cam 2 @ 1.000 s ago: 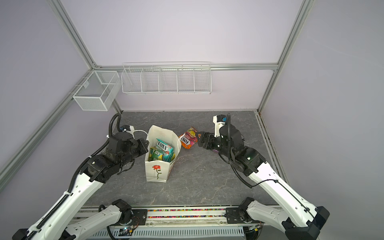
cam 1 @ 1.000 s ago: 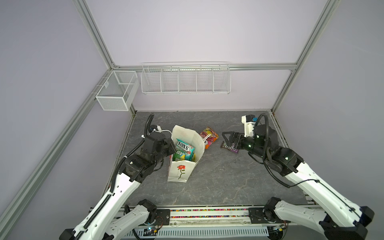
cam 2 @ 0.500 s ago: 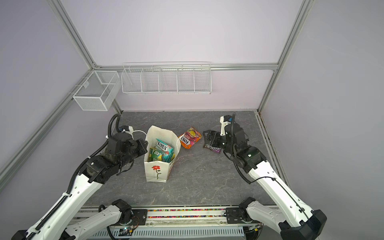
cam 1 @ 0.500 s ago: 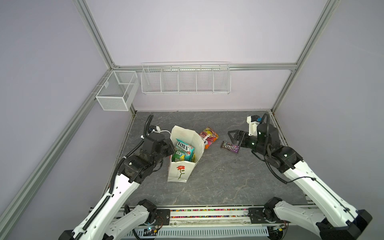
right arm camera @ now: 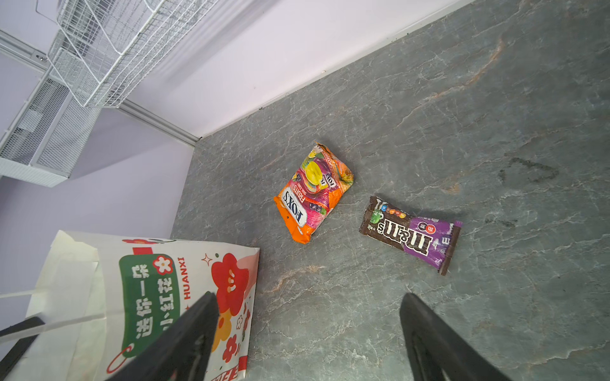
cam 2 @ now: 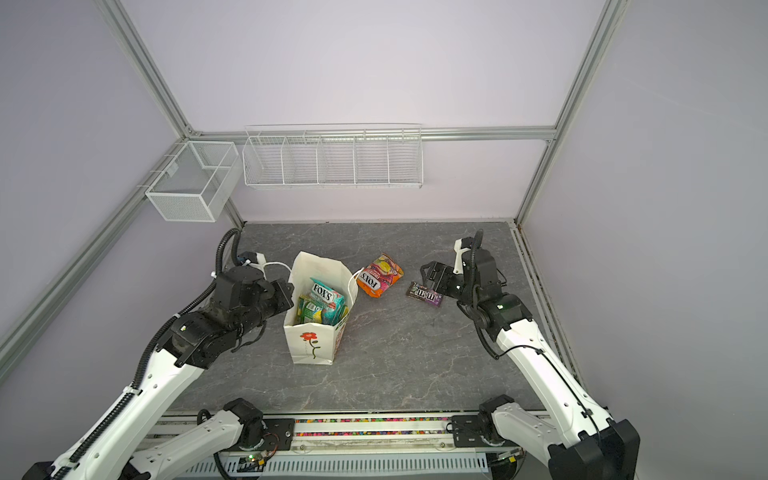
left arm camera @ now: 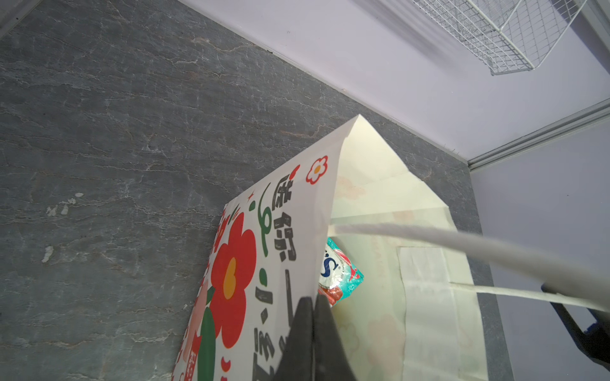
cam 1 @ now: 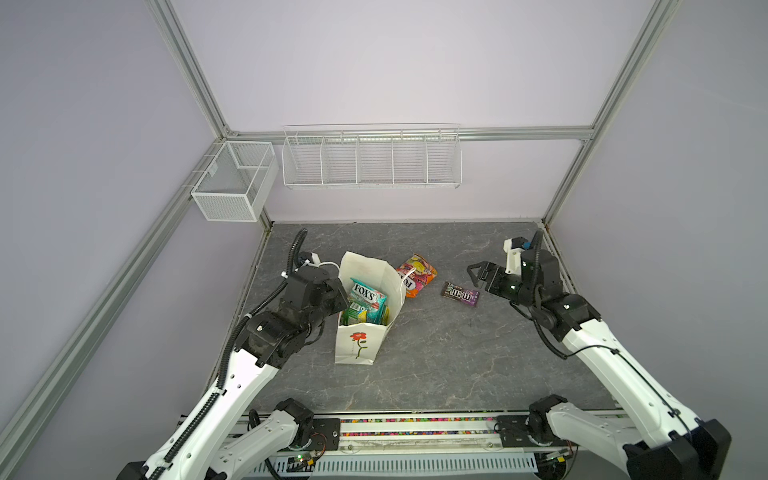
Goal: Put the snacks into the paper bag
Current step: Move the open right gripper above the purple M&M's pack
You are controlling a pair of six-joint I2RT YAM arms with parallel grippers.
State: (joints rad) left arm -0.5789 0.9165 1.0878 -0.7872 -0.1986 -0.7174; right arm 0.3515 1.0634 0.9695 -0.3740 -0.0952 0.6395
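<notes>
Left gripper [left arm camera: 313, 298]: clamped on the near rim of the paper bag [cam 1: 358, 347], holding its mouth wide; this arm is taken.
Right gripper [right arm camera: 308, 297]: fingers spread wide, nothing between them, hanging above the table on the right.
In the bag: a teal packet [cam 1: 368, 296] and a green packet [cam 1: 357, 311] show upright through the mouth.
Left on the table: purple packet [right arm camera: 411, 234] and orange packet [right arm camera: 313, 194], both lying flat and apart from each other.
Nearer arm: the right one; the purple packet lies just ahead of its fingertips, and the orange packet lies beyond it, just beside the bag.
Direction: from the right gripper the line runs purple packet, orange packet, bag, all toward the left of the table.
Long axis: in both top views the purple packet runs mostly across the table, one end toward the right gripper.
Jaw line: in the right wrist view the open gap lies roughly along that length, so closing across the narrow width probably needs a wrist turn.
Likely step: reaching for the purple packet.
</notes>
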